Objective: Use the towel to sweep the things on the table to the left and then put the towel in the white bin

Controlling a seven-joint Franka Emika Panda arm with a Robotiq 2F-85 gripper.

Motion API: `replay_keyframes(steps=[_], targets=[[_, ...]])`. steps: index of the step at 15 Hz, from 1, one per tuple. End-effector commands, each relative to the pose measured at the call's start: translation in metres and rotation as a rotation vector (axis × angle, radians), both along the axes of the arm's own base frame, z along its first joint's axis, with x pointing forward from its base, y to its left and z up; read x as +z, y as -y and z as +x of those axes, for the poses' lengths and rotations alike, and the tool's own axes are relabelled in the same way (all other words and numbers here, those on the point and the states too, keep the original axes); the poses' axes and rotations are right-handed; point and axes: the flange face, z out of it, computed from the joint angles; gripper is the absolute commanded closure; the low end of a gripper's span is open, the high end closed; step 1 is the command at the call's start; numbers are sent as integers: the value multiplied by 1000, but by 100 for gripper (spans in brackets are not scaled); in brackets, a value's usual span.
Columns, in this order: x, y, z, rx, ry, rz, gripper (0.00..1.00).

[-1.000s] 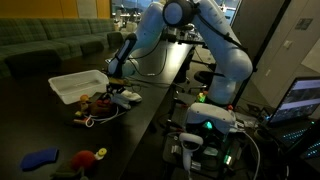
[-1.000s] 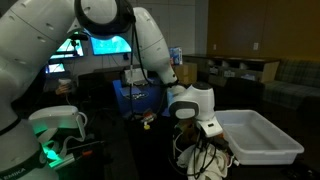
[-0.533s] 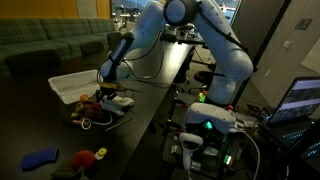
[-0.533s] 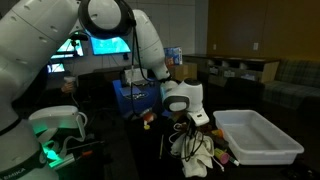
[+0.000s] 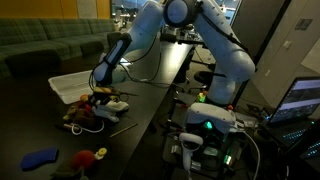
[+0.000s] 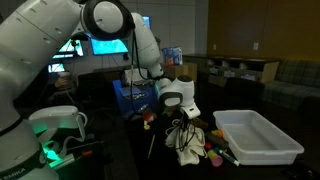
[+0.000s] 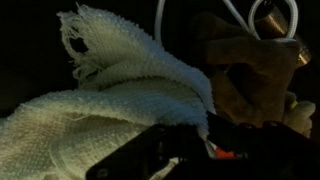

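Table (image 5: 150, 118) first: the dark top is slick, so drag low and flat across it, no lifting. White bin (image 5: 72, 82) sits right beside the heap in both exterior views (image 6: 262, 150); you don't want to shove the heap into its wall, so steer along its side. Towel (image 5: 110, 104) hangs bunched from the gripper (image 5: 101, 88), lower folds down by the things (image 5: 82, 113), just beside the bin. Judged as mid-sweep. A bunched cloth sweeps a narrow path, so go slowly and let the folds trail wide, or small toys slip past. Stray toys (image 5: 88, 156) lie well apart from the heap; they likely need a separate pass. Jaws: nearly closed, pinching a fold of the towel (image 7: 110, 95) in the wrist view. Nothing else is in the grip.
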Motion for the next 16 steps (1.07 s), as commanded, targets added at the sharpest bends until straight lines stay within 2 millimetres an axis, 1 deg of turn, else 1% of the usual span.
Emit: replay_keyframes(steps=[1, 2, 4, 5, 7, 8, 10, 12, 14, 16], targets=[[29, 27, 5, -30, 29, -2, 91], [40, 39, 4, -43, 42, -2, 91], [72, 58, -2, -43, 75, 5, 91], [91, 66, -10, -41, 100, -1, 91], [123, 77, -23, -22, 120, 21, 91], [137, 78, -33, 1, 120, 46, 91], [160, 75, -59, 47, 110, 82, 91], [179, 65, -89, 91, 87, 122, 91], [197, 49, -118, 161, 72, 186, 91], [212, 34, -150, 199, 67, 213, 91]])
